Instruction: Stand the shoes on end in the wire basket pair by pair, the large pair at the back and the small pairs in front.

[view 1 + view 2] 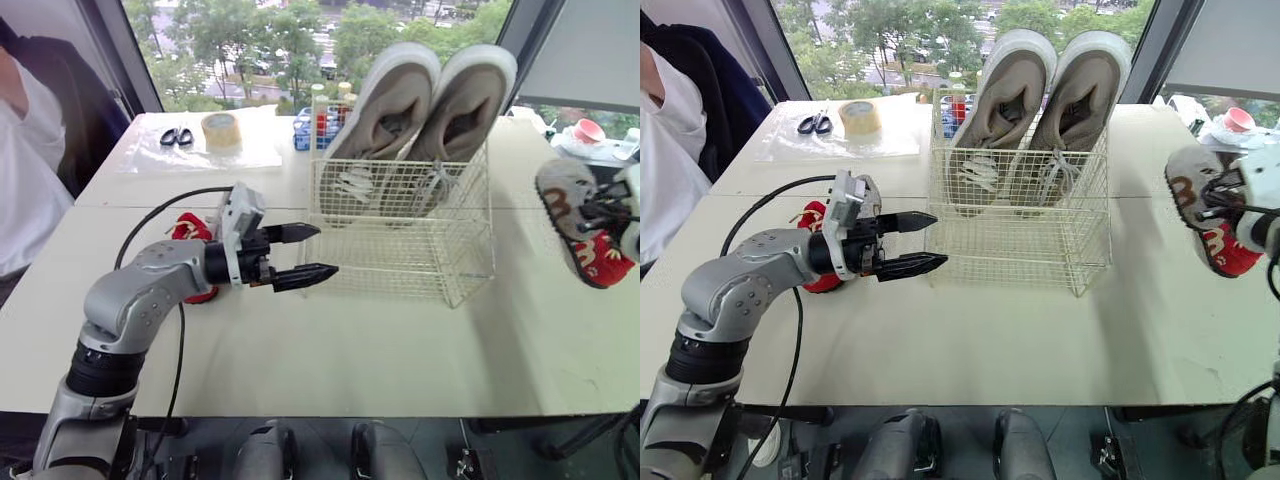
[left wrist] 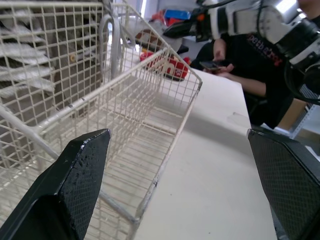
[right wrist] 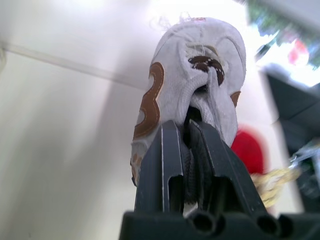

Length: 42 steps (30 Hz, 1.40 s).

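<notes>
A white wire basket [image 1: 400,250] stands mid-table. The large grey pair [image 1: 385,100] stands on end against its back wall, toes down. My left gripper [image 1: 305,252] is open, level with the basket's left front corner, with nothing between its fingers [image 2: 75,175]. Behind that arm a small red shoe [image 1: 190,230] lies on the table. Off to the right, my right gripper [image 3: 186,127] is shut on the laces of a small white shoe [image 3: 170,75] with brown marks. That small shoe [image 1: 575,225] hangs above the table, right of the basket.
A tape roll [image 1: 221,130] and scissors [image 1: 177,137] lie on a plastic sheet at the back left. A blue rack of bottles [image 1: 308,126] stands behind the basket. A person in white [image 1: 25,150] is at the left edge. The basket's front half holds nothing.
</notes>
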Available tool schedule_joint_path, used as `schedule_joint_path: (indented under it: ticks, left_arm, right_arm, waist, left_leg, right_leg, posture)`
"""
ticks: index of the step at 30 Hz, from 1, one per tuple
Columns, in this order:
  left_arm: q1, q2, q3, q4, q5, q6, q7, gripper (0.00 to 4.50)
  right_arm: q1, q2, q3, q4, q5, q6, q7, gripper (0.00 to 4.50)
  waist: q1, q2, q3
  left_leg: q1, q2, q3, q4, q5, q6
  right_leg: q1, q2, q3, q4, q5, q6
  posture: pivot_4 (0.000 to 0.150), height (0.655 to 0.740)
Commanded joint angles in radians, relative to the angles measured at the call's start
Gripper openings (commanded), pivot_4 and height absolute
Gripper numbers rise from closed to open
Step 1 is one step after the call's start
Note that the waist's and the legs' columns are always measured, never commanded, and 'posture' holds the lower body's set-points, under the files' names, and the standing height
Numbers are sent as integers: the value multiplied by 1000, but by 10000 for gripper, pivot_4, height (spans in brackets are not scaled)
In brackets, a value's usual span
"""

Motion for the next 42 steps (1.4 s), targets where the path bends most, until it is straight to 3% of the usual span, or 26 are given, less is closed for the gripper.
schedule_joint_path:
  ticks: [1, 6, 13, 17, 21, 28, 34, 42]
  left_arm:
    - [-53, -9, 28, 20, -10, -21, -25, 45000]
    - [-127, -26, 54, 95, -74, 34, -57, 45000]
    - [-237, -24, 77, 225, -114, 78, -143, 45000]
    - [-307, -37, 105, 291, -161, 131, -156, 45000]
    - [-374, -23, 127, 364, -188, 192, -187, 45000]
    - [-467, 31, 119, 483, -169, 269, -267, 45000]
    - [-509, 49, 126, 548, -156, 300, -304, 45000]
    - [-508, 52, 132, 550, -155, 330, -311, 45000]
  right_arm:
    - [3, -51, -100, -180, 58, 62, 22, 1565]
    - [-51, -92, -176, -347, 161, 61, 86, 1565]
    - [-243, -101, -207, -493, 350, 66, 96, 1565]
    - [-308, -100, -153, -603, 505, 81, 125, 1565]
    - [-315, -104, -56, -664, 563, 54, 164, 1565]
    - [-318, -98, 132, -701, 507, -95, 280, 1565]
    - [-319, -101, 284, -684, 344, -302, 400, 1565]
    - [-368, -64, 370, -622, 227, -460, 480, 1565]
  waist:
    - [-2, 0, 0]
    - [-2, 0, 0]
    - [-4, 0, 0]
    - [-2, 0, 0]
    - [-4, 0, 0]
    - [-4, 0, 0]
    - [-3, 0, 1]
    - [-4, 0, 1]
  left_leg:
    - [0, 0, 0, 0, -1, 1]
    - [0, 0, 0, 0, -2, 4]
    - [-1, 0, 0, 0, -2, 4]
    - [-2, 0, -1, 0, -3, 5]
    - [-2, 0, -1, 0, -3, 5]
    - [-2, 0, 0, 0, -3, 5]
    - [-3, 0, 0, 0, -2, 4]
    - [-3, 0, 0, 0, 0, 0]
  right_leg:
    - [0, 0, 0, 0, 0, 0]
    - [-1, 0, 0, 0, 0, 0]
    - [-1, 1, 0, 0, 0, 0]
    - [-2, 0, 0, 0, 0, 0]
    - [-2, 0, 0, -1, 0, 0]
    - [-2, 0, 0, 0, 0, 0]
    - [-3, 0, 0, 0, 0, 0]
    - [-3, 0, 0, 0, 0, 0]
  posture:
    - [1500, 7400]
    - [1500, 7400]
    - [1500, 7400]
    - [1500, 7400]
    - [1500, 7400]
    - [1500, 7400]
    - [1500, 7400]
    - [1500, 7400]
